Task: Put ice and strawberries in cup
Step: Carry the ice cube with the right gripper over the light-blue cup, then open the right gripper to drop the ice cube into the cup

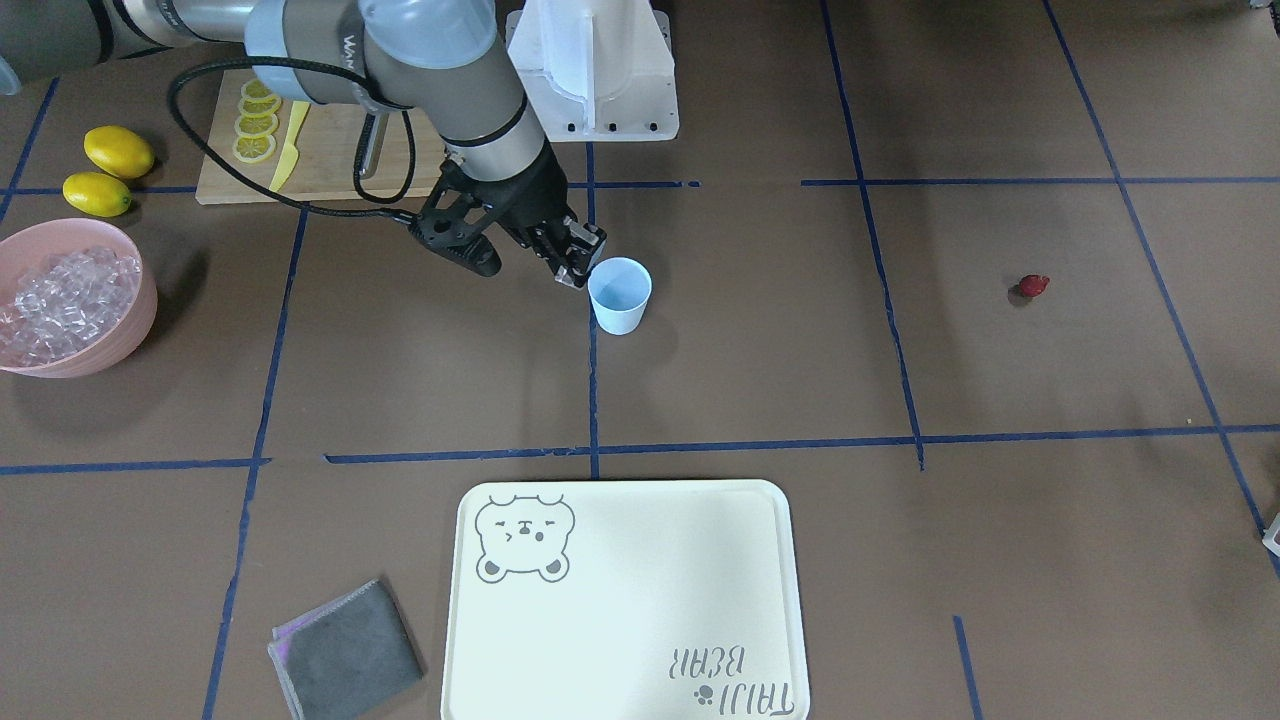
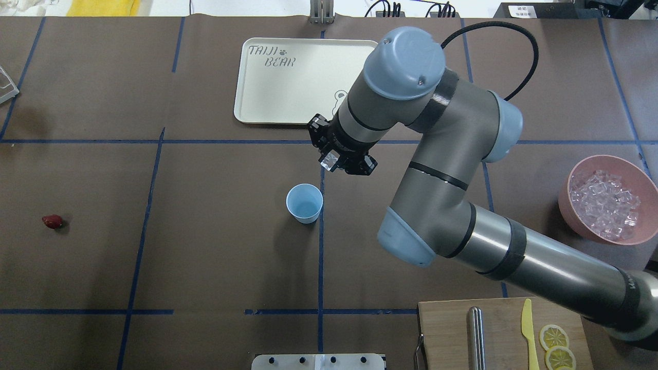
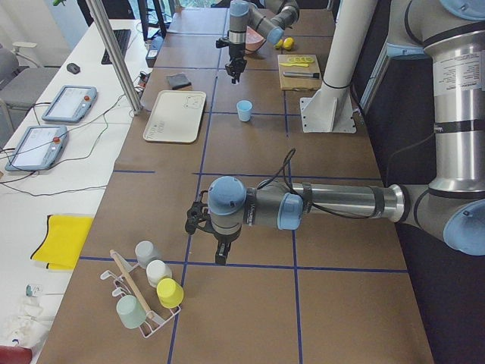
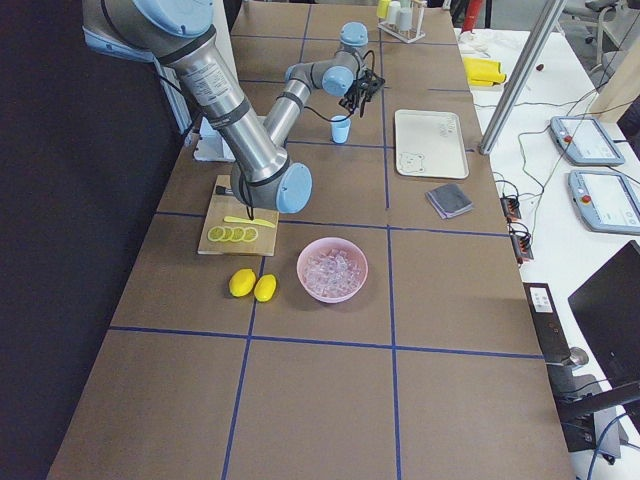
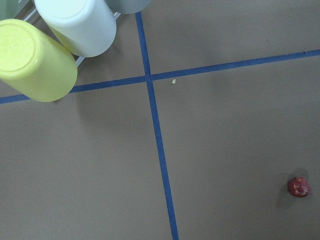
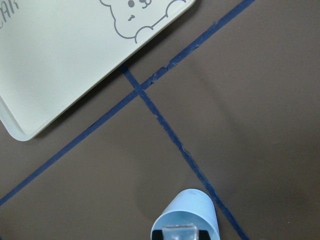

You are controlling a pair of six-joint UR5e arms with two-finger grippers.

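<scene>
My right pincer (image 2: 331, 164) pinches one clear ice cube (image 2: 329, 161) near the pale-blue cup (image 2: 304, 203), which stands upright mid-table. The strawberry (image 2: 52, 221) lies well apart, off to my left. My left pincer (image 3: 219, 259) hangs above the table, whether spread or pressed together I cannot tell.

right gripper (image 1: 577, 268) angled down, pinching ice (image 2: 328, 160) | left gripper (image 3: 219, 255) pointing straight down, jaw state unclear
</scene>
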